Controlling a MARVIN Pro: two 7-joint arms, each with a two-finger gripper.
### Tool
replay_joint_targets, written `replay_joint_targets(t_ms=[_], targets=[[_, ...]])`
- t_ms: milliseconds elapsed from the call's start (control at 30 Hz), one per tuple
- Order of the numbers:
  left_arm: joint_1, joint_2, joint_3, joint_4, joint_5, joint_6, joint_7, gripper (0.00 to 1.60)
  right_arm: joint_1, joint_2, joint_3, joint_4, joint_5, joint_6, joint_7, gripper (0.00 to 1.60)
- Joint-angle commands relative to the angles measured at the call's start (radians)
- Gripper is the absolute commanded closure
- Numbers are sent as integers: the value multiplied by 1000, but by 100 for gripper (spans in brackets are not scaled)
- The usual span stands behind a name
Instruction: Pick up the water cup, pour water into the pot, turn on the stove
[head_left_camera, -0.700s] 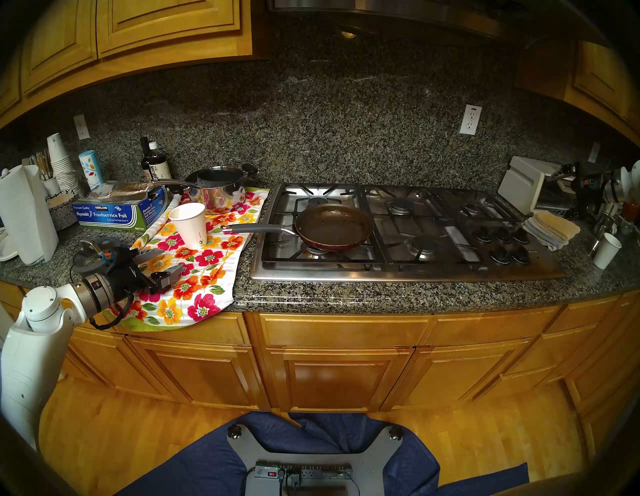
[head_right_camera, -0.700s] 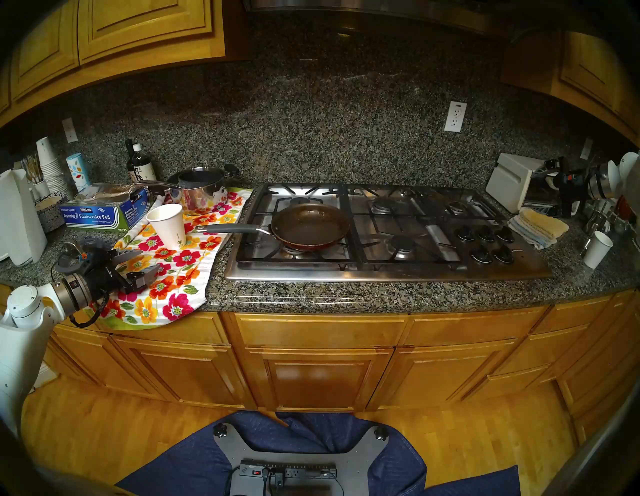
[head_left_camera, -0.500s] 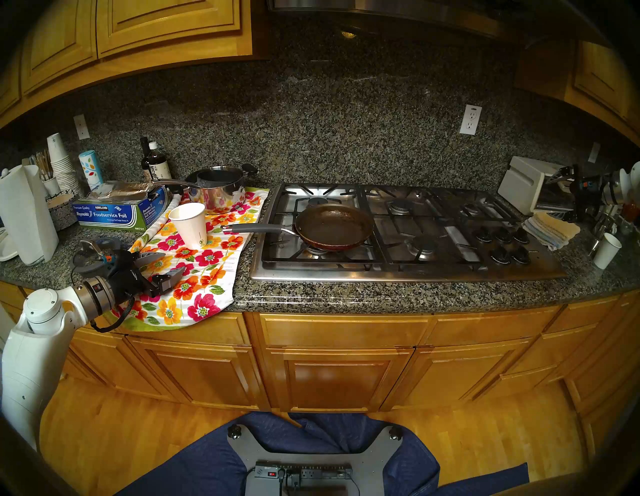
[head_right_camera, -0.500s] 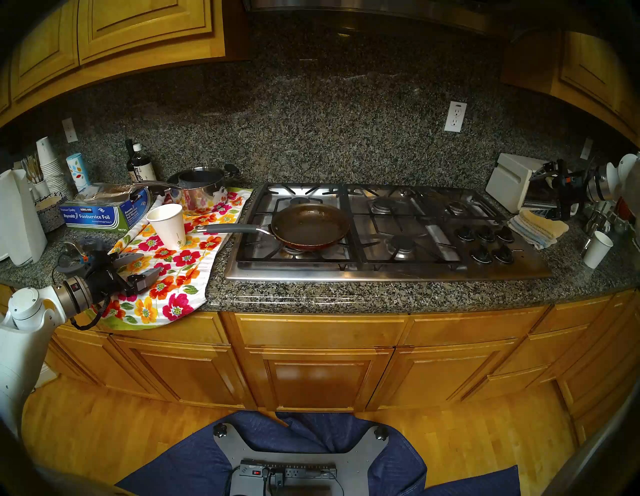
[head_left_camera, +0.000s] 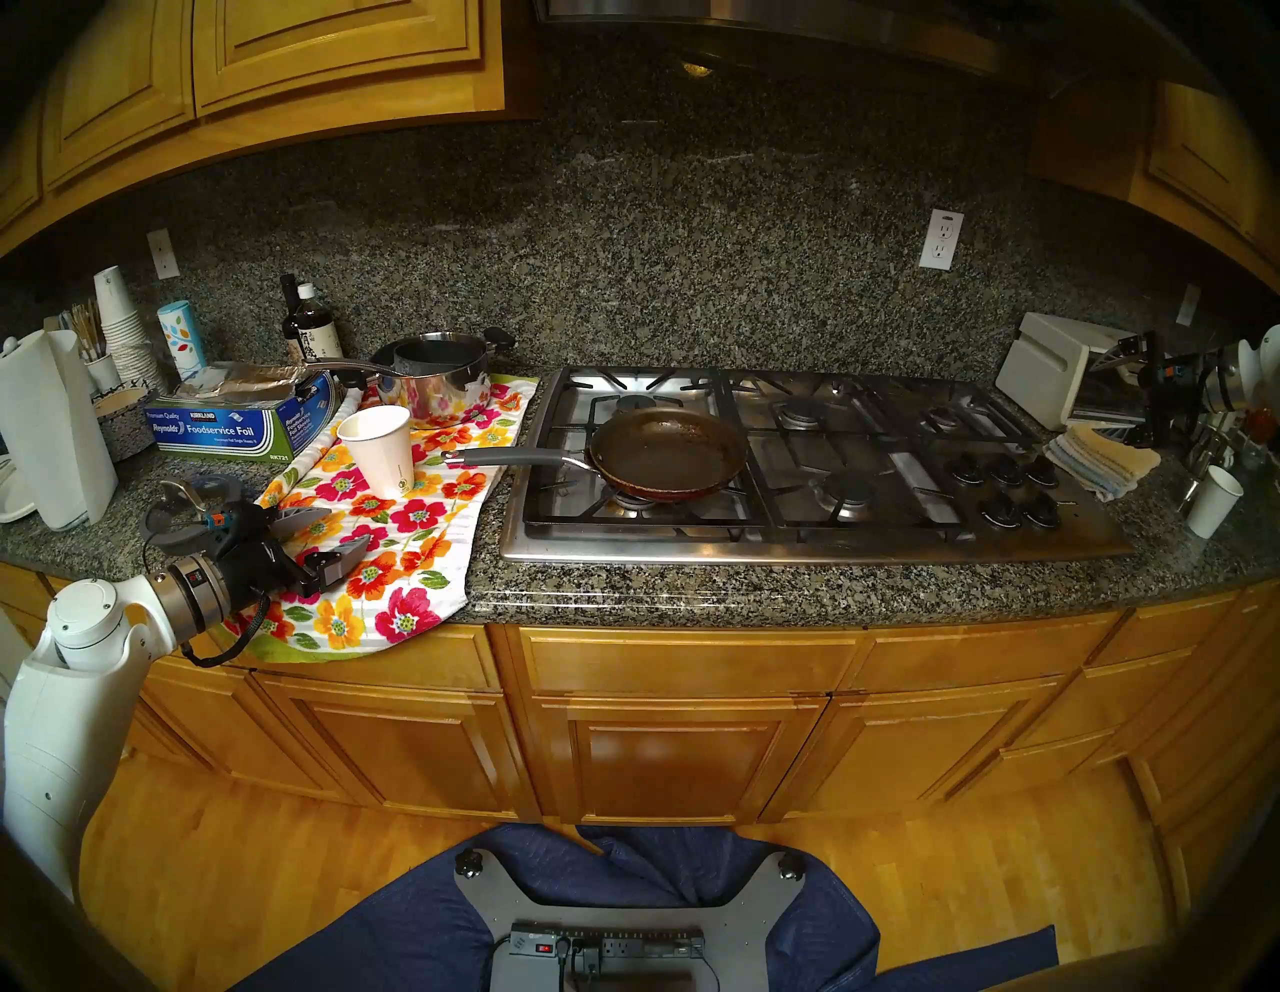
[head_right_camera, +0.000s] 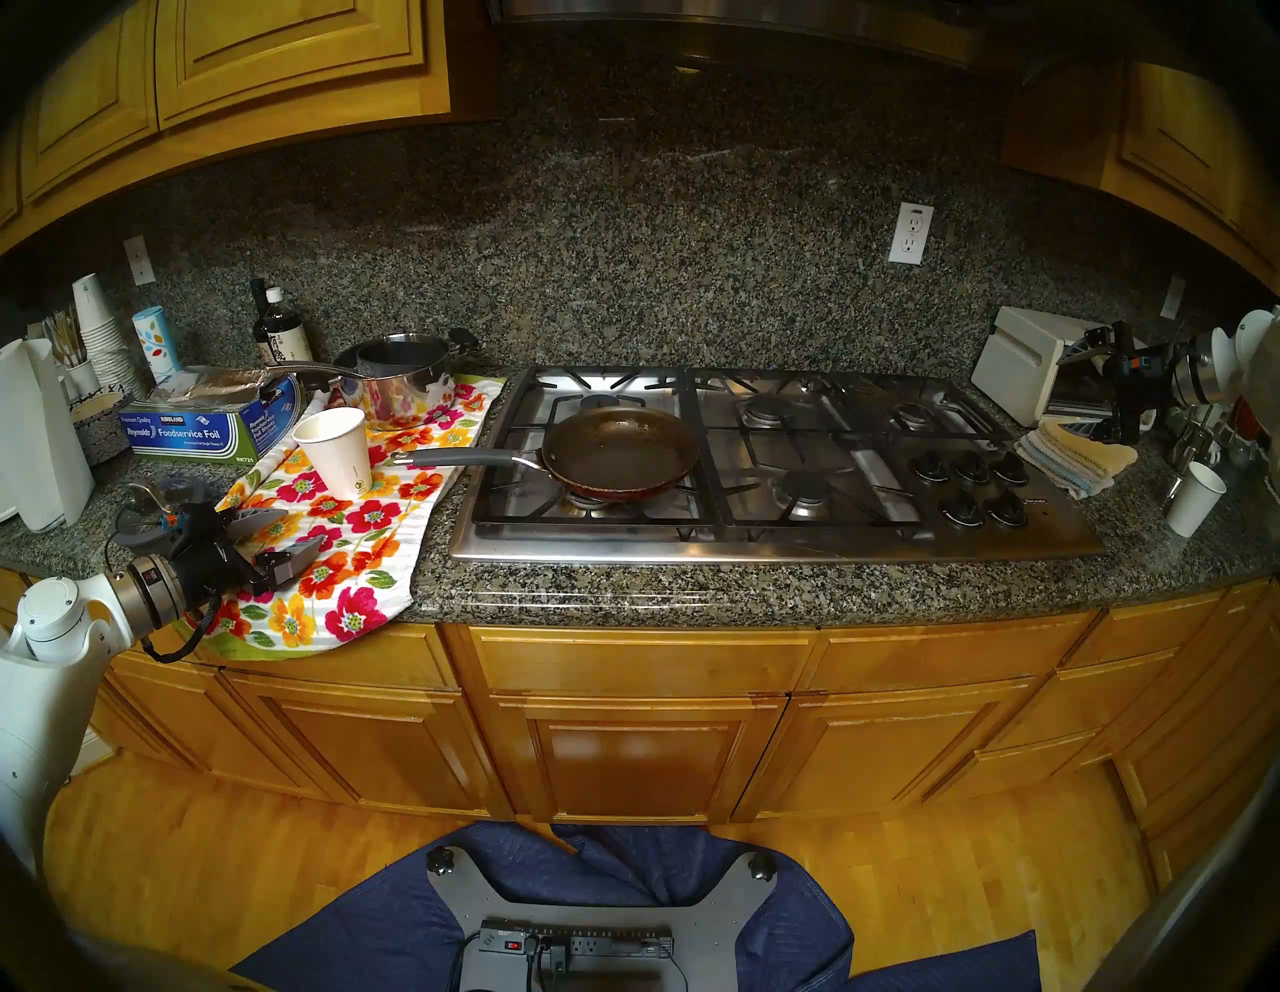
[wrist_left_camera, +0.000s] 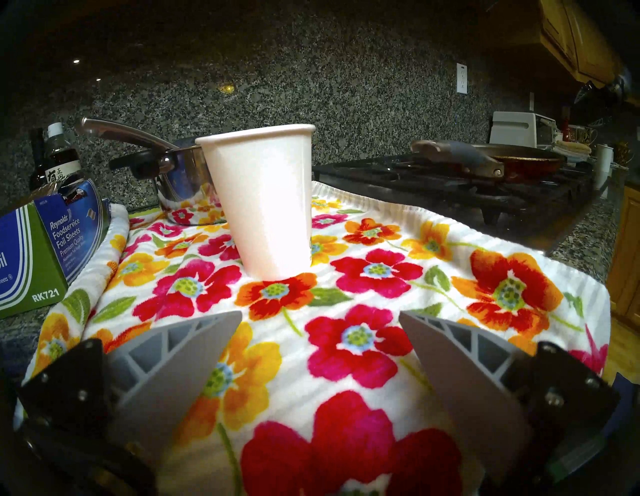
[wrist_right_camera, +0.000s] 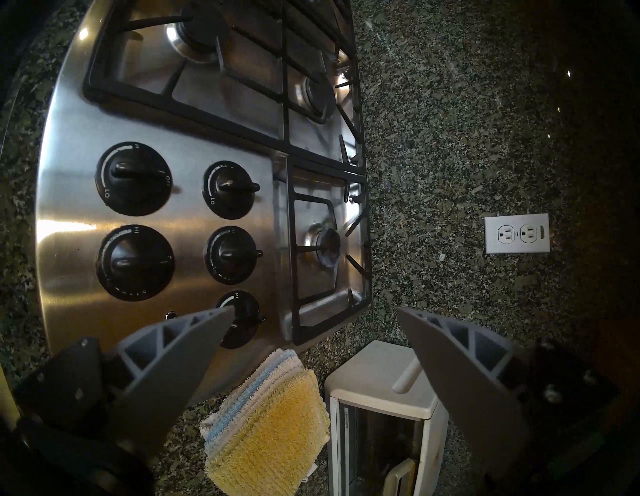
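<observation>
Hovering low over the floral towel (head_left_camera: 388, 547), the left end effector (head_left_camera: 331, 530) is spread wide and holds nothing; the water cup (head_left_camera: 379, 450) stands upright at its 1 o'clock, apart from it. Bare towel separates them, near the counter (head_left_camera: 762, 589) front edge. The right end effector (wrist_right_camera: 313, 315), also spread and empty, hangs above the stove (wrist_right_camera: 69, 214) knobs.

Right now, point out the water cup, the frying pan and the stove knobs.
water cup (wrist_left_camera: 266, 204): left wrist view, middle of its white side wall.
frying pan (head_left_camera: 668, 452): head left view, centre of its dark inside.
stove knobs (wrist_right_camera: 135, 259): right wrist view, top of the large lower-left knob.
</observation>
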Motion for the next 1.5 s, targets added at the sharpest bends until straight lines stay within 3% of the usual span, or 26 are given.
replay_joint_targets(t_ms=[0,167,400,933,1467], targets=[[-30,5,-10,-3,-15,-4,-1,0,25,0,3,18,2,-1,0,0],[-55,17,-8,32,-73,28,-66,0,24,0,3,18,2,-1,0,0],[-85,17,-6,63,-82,27,-85,0,23,0,3,18,2,-1,-1,0],[-117,-9,-11,43,-35,-77,-35,0,23,-1,4,19,2,-1,-1,0],[-220,9,45,58,-57,-37,-18,0,22,-1,4,19,2,-1,-1,0]])
